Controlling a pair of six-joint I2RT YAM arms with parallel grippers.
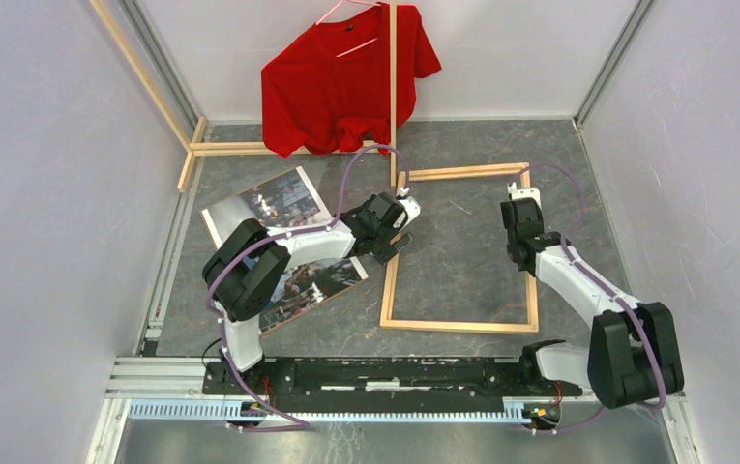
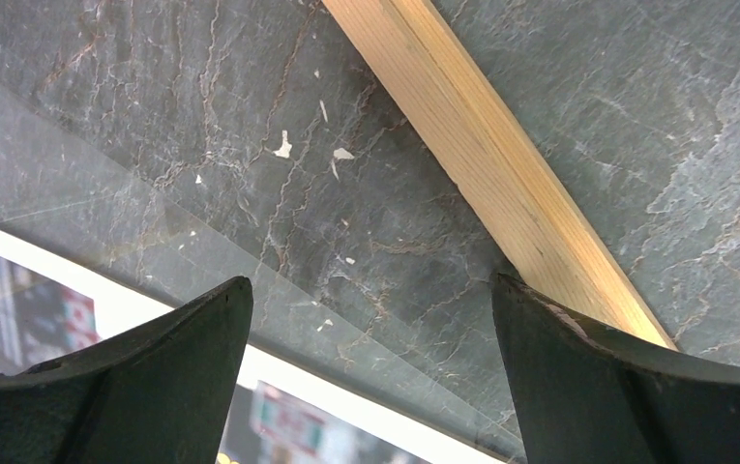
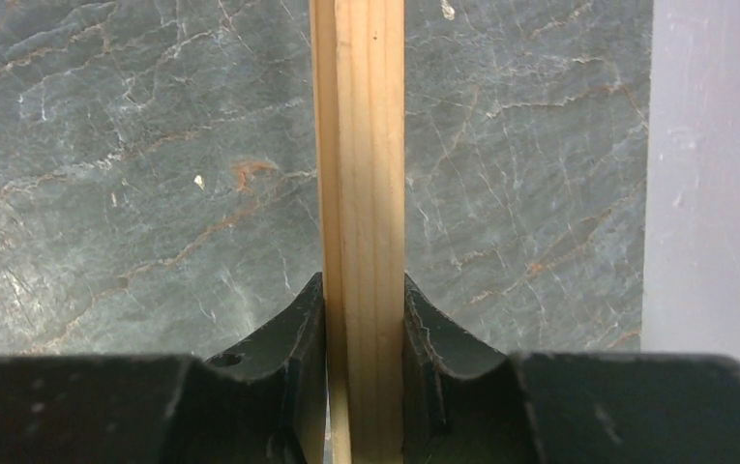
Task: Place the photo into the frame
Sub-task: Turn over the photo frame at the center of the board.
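The frame (image 1: 458, 326), a rectangle of thin light wood, lies flat on the grey table right of centre. My right gripper (image 1: 520, 205) is shut on its right strip near the middle; in the right wrist view both fingers press on that strip (image 3: 361, 145). The photo (image 1: 274, 198) lies at the left, partly under the left arm. My left gripper (image 1: 401, 220) hangs open over the frame's left strip (image 2: 482, 155); the right fingertip (image 2: 540, 319) is at that strip. The photo's white border (image 2: 327, 389) shows below, under the edge of a clear sheet (image 2: 104, 208).
A red T-shirt (image 1: 341, 82) on a hanger hangs at the back. Loose light-wood slats (image 1: 250, 148) lie and lean at the back left, and one stands upright (image 1: 392, 87). White walls enclose the table; the right wall (image 3: 714, 193) is close to my right gripper.
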